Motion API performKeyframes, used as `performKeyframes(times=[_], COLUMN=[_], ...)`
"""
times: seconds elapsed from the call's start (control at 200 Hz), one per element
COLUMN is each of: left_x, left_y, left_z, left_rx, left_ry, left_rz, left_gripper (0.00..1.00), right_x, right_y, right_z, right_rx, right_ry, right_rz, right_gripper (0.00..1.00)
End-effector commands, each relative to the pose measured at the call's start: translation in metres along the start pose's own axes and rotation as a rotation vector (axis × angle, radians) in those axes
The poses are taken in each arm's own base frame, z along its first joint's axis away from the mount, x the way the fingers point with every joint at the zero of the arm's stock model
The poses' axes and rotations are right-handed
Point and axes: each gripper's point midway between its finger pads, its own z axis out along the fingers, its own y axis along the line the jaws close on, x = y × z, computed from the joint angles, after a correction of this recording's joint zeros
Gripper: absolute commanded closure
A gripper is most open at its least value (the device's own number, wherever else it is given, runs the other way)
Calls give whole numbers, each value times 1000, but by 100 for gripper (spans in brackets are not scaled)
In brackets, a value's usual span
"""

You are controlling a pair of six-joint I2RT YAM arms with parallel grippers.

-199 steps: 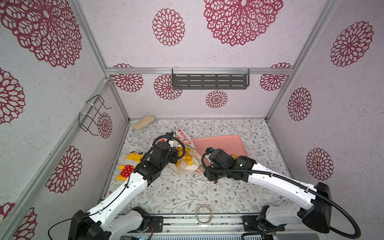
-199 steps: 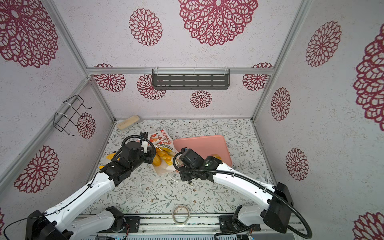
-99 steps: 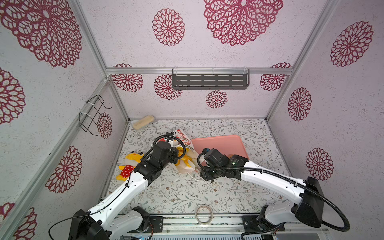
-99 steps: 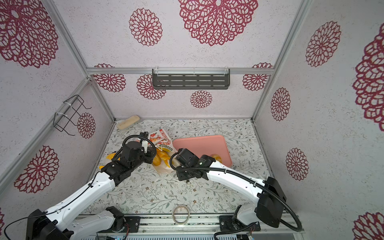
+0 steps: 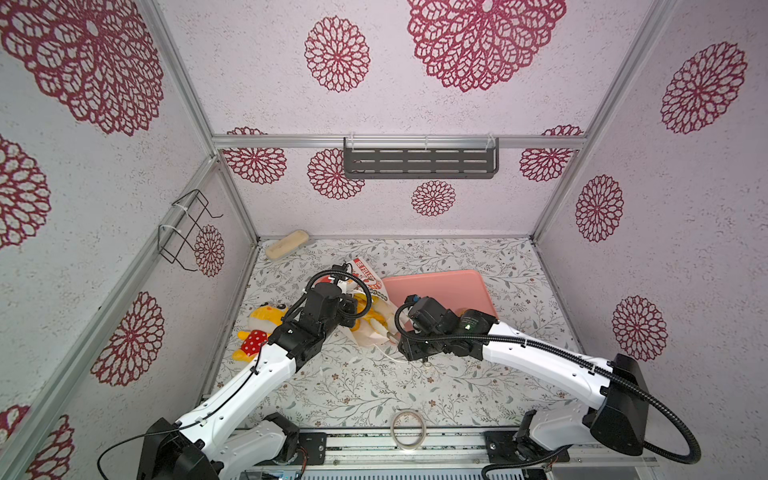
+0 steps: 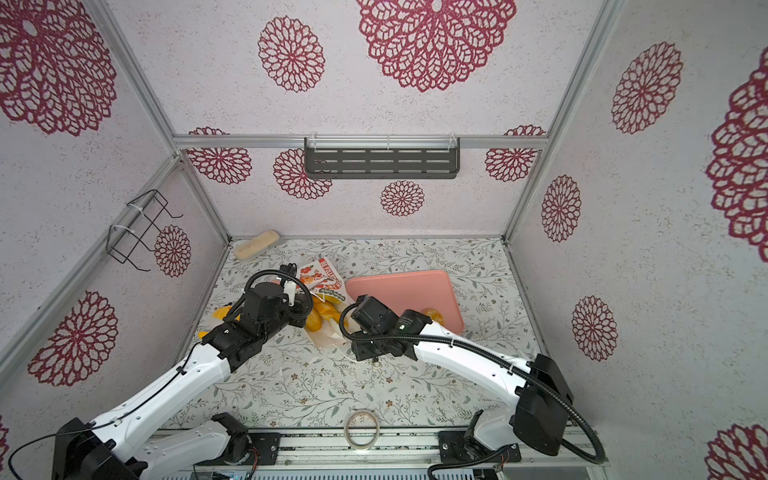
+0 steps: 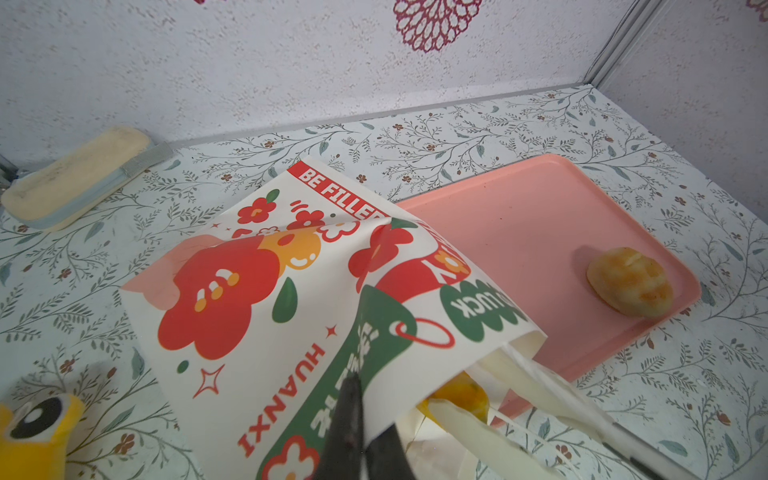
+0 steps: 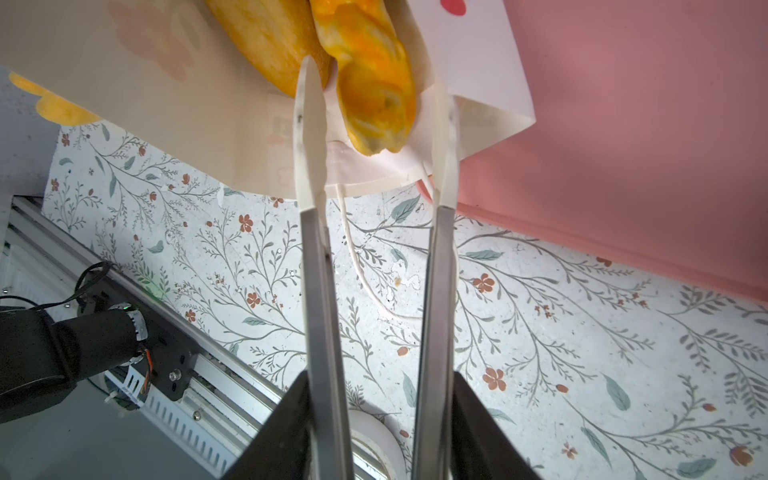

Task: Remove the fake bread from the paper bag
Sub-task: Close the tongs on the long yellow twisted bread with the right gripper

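Fake bread is lying in the open mouth of the paper bag, which is held up at a tilt over the middle of the tabletop, just beside the pink tray. The left hand is pinching the bag's upper edge, and the right hand is holding its fingers spread on both sides of one braided piece.
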Motion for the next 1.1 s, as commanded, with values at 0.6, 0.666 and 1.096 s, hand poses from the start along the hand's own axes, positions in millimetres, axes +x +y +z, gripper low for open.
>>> performKeyframes(times=[0.6, 0.666, 1.096], left_x=[-4, -5, -8], left_y=[1, 1, 2], left_z=[0, -1, 0], left_rx=[-9, -8, -18], left_ry=[7, 3, -1], left_rz=[-2, -2, -8], left_gripper=[100, 100, 100], right_x=[-30, -29, -18], right_y=[30, 29, 14], right_z=[30, 35, 18], right_rx=[-42, -33, 34], right_ry=[-6, 7, 31], right_rz=[-67, -72, -90], right_gripper=[50, 54, 96])
